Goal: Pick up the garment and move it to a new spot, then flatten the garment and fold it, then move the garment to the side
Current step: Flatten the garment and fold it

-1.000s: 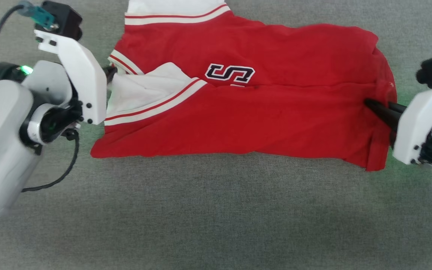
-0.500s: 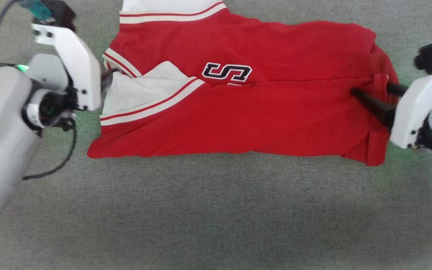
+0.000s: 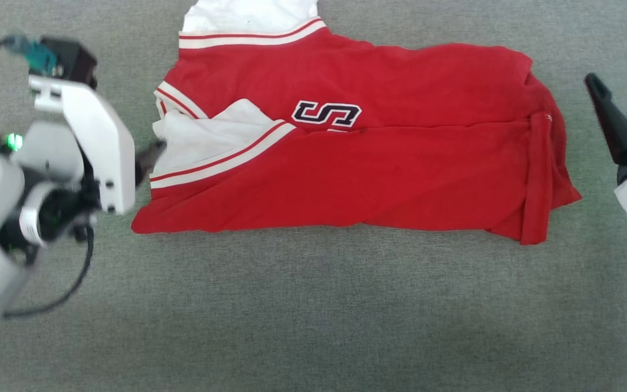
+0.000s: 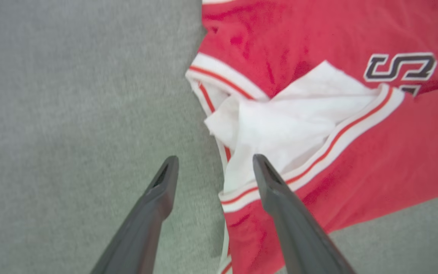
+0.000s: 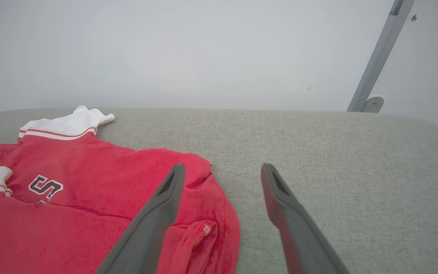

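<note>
The garment (image 3: 346, 163), a red T-shirt with white sleeves and navy letters, lies folded lengthwise on the grey padded surface (image 3: 313, 310). One white sleeve (image 3: 248, 13) sticks out at the top, and the other (image 3: 204, 136) is tucked over the chest. My left gripper (image 3: 149, 157) sits at the garment's left edge, largely hidden behind its white wrist plate. In the left wrist view this gripper (image 4: 215, 161) is open over the sleeve's edge (image 4: 280, 129), holding nothing. My right gripper (image 3: 618, 81) stands open, off the hem, to the right of the garment. In the right wrist view that gripper (image 5: 222, 168) is empty, with the garment (image 5: 89, 213) to its lower left.
The grey surface stretches wide in front of the garment and to its right (image 5: 337, 160). Its far edge meets a white wall (image 5: 203, 49). A slanted metal post (image 5: 378, 57) stands at the back right. A black cable (image 3: 74, 283) hangs from my left arm.
My right gripper has let go of the hem, opened and pulled away to the right. The hem now lies with a raised fold along it. My left gripper has backed off the sleeve a little.
</note>
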Tool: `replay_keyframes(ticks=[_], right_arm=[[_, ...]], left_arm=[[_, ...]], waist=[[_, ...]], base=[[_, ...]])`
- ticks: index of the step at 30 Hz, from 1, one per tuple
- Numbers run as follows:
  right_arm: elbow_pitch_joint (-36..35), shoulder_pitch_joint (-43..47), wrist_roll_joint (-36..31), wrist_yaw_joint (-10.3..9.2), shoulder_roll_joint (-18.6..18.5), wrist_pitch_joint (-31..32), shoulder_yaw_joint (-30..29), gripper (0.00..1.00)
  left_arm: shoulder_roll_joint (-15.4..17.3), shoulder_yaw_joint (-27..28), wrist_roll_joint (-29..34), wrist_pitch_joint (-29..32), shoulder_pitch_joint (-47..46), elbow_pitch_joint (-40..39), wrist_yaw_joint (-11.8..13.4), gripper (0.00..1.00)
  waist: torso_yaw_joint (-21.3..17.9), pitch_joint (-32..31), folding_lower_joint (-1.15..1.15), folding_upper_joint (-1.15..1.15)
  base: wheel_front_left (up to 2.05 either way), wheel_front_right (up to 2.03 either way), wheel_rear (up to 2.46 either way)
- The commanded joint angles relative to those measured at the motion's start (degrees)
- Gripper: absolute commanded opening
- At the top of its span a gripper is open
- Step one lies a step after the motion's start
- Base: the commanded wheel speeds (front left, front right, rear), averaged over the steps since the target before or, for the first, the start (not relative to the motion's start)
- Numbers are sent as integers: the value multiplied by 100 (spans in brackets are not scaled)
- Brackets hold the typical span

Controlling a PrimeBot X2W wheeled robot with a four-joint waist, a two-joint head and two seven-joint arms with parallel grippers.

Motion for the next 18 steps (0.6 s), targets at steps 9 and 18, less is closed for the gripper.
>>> replay_keyframes(ticks=[9, 18], right_arm=[[-690, 759, -679, -2, 887, -542, -825, 100], [-1003, 1471, -806, -1, 1542, 89, -834, 100]], left_arm=[[421, -8, -176, 151, 794, -976, 744, 100], [219, -136, -409, 201, 1211, -254, 850, 100]], waist=[[-208, 9, 0, 0], [-469, 39, 0, 0]], base=[[0, 0, 0], [0, 0, 0]])
